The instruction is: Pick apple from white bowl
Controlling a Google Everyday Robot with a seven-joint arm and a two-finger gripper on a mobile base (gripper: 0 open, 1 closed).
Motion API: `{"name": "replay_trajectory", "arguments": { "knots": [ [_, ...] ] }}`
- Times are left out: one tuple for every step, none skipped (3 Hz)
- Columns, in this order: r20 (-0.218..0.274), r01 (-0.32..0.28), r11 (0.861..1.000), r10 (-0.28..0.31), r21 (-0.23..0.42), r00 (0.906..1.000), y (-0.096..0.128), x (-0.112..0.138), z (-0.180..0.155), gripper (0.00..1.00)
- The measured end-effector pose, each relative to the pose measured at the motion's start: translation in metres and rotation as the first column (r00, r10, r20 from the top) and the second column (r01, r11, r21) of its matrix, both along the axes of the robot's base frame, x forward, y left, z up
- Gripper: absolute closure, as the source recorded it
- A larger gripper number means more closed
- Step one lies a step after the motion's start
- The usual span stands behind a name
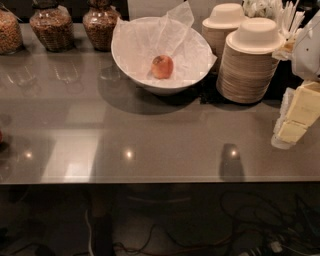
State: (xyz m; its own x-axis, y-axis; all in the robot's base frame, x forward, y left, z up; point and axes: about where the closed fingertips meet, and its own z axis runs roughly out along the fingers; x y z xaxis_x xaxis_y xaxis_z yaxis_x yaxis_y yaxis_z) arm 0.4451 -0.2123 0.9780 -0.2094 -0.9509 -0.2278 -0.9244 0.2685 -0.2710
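Observation:
The apple [162, 66] is small, round and reddish-orange. It lies inside the white bowl [125, 62], on crinkled white tissue paper, at the back middle of the grey table. My gripper [294, 118], cream and white, hangs at the right edge of the view, over the table's right side. It is well to the right of the bowl and nearer the front, apart from the apple, with nothing seen in it.
Two stacks of cream disposable bowls [250, 62] stand right of the white bowl, between it and my gripper. Three glass jars of dry food [52, 27] line the back left. White cutlery [280, 12] is at the back right. The table's front edge [150, 181] runs across below.

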Motion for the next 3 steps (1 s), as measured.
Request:
{"name": "replay_trajectory", "arguments": {
  "knots": [
    [0.058, -0.005, 0.999, 0.001, 0.053, 0.9983, 0.009, 0.018, 0.001, 0.00],
    [0.119, -0.021, 0.993, 0.007, 0.114, 0.9929, 0.028, 0.050, 0.001, 0.00],
    [0.143, -0.020, 0.988, -0.003, 0.156, 0.9897, 0.045, 0.092, -0.004, 0.00]
  ]
}}
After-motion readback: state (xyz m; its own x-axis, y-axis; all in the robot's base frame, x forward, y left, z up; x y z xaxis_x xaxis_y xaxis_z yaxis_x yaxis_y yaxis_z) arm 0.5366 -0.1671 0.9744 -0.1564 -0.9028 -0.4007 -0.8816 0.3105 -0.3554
